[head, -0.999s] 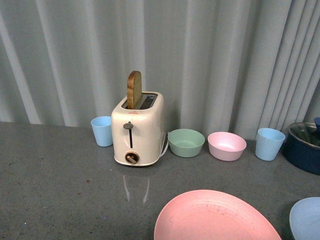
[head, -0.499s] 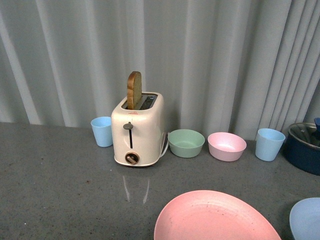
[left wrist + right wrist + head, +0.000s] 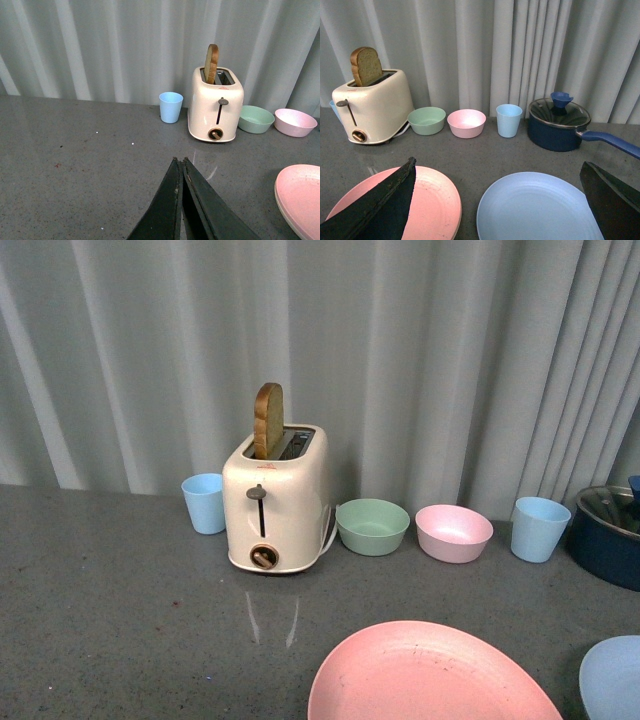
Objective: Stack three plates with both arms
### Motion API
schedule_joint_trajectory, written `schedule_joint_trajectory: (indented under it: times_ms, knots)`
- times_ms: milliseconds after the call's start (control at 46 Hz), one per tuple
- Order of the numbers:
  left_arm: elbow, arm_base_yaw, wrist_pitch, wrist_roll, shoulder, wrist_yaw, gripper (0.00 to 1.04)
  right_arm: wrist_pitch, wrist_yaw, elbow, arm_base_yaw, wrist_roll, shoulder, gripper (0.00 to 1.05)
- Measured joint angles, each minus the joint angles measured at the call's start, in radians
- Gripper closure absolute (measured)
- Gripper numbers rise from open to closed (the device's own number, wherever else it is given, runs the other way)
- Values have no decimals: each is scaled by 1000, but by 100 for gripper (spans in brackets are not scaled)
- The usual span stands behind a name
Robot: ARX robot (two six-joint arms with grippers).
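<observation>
My left gripper point(image 3: 181, 161) is pinched together, empty. My right gripper point(image 3: 497, 164) gapes wide, holding nothing. The round matte light-blue plate point(image 3: 540, 210) lies beside the speckled pink round plate point(image 3: 437, 200) on the grey countertop point(image 3: 75, 165).

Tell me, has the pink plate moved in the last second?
No. In the front view the pink plate lies just where it did, in front and to the right of the toaster.
</observation>
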Motion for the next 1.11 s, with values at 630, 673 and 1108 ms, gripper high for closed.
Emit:
schedule_joint_trajectory:
  times_ms: [630,673,1108]
  knots:
    - [0,0,0,0,-1,0,6,0,0,0,0,0,0,7]
    - [0,0,0,0,-1,0,6,0,0,0,0,0,0,7]
    - [0,0,0,0,-1,-1,7,557,28,344,-493,-3,1089,7]
